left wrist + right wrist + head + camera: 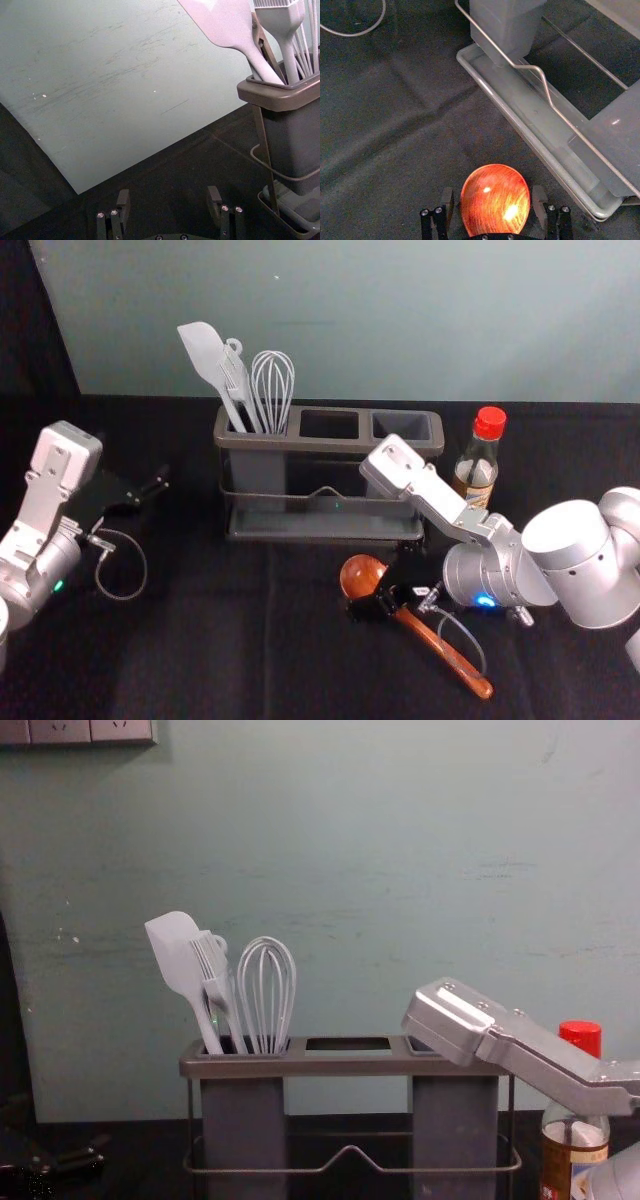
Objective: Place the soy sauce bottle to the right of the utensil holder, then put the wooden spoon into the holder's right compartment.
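In the head view, my right gripper point(374, 604) is low over the wooden spoon point(440, 648), near its bowl. The right wrist view has the spoon's bowl point(495, 200) between the open fingers of my right gripper point(493, 198), a narrow gap on each side. The soy sauce bottle point(478, 465), red-capped, stands upright just right of the utensil holder point(330, 444); my right arm partly covers it in the chest view. The holder's right compartment point(402, 424) has nothing visible in it. My left gripper point(152, 490) is parked left of the holder, open in its wrist view point(169, 201).
A white spatula point(204, 355), a brush and a whisk point(272, 385) stand in the holder's left compartment. A wire rail point(350, 1152) runs along the holder's front, above its bottom tray point(530, 120). Behind the table rises a pale wall point(350, 850).
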Robot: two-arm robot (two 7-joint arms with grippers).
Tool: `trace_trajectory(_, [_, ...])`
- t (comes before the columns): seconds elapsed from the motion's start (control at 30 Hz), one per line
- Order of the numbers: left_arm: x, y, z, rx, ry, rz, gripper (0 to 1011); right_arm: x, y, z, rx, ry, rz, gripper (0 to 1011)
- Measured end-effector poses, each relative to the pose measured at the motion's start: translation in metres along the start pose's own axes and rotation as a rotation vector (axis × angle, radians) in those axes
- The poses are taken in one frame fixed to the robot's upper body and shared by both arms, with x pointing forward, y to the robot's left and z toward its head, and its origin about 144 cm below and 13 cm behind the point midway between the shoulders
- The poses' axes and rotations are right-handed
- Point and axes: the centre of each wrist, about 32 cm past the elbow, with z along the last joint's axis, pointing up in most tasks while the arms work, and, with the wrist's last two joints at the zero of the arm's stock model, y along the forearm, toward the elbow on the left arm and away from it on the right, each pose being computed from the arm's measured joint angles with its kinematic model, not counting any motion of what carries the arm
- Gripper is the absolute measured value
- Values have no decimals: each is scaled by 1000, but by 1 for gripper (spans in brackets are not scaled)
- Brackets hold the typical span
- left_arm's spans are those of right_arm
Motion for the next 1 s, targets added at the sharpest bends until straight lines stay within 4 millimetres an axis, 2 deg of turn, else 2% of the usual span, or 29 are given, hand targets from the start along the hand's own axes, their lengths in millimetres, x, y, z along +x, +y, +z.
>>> trace_trajectory(0.87, [0,0,0,0,0,0,1005,0,5,-1,-7,-11,-14,1002])
trace_trajectory(1.0, [0,0,0,0,0,0,1005,0,5,-1,-7,-10,-13,933])
